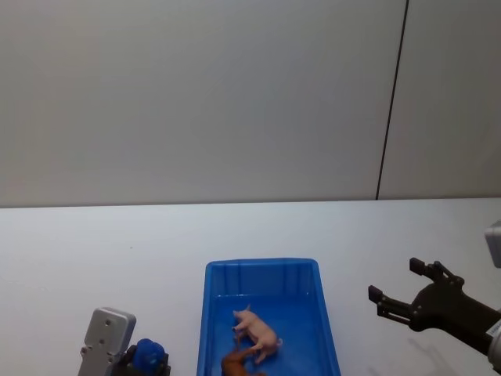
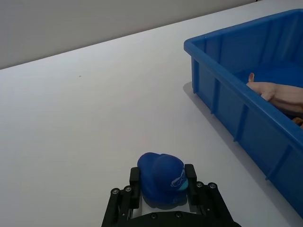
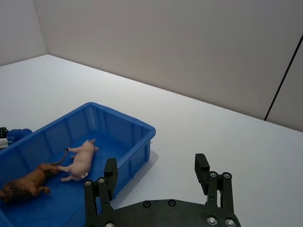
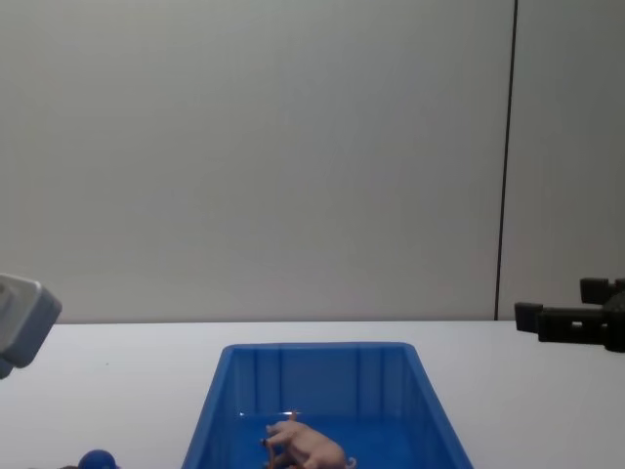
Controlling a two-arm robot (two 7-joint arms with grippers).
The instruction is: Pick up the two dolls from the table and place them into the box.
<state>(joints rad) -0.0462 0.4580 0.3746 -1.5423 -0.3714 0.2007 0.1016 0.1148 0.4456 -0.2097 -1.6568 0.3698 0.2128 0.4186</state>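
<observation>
The pale pink pig (image 1: 258, 331) lies on its side inside the blue box (image 1: 262, 265), with the brown lion (image 1: 235, 364) just beside it at the near end. The right wrist view shows pig (image 3: 81, 161) and lion (image 3: 26, 183) side by side on the floor of the box (image 3: 128, 120). My right gripper (image 1: 398, 282) hangs open and empty above the table (image 1: 94, 251), to the right of the box. My left gripper (image 2: 163, 182) is low on the box's left, shut on a small blue cap-shaped toy (image 2: 162, 177).
White tabletop stretches left, right and behind the box up to a plain grey wall. A dark vertical seam (image 1: 391, 102) runs down the wall at the right. The left wrist's grey housing (image 1: 106, 337) stands over the table's near left.
</observation>
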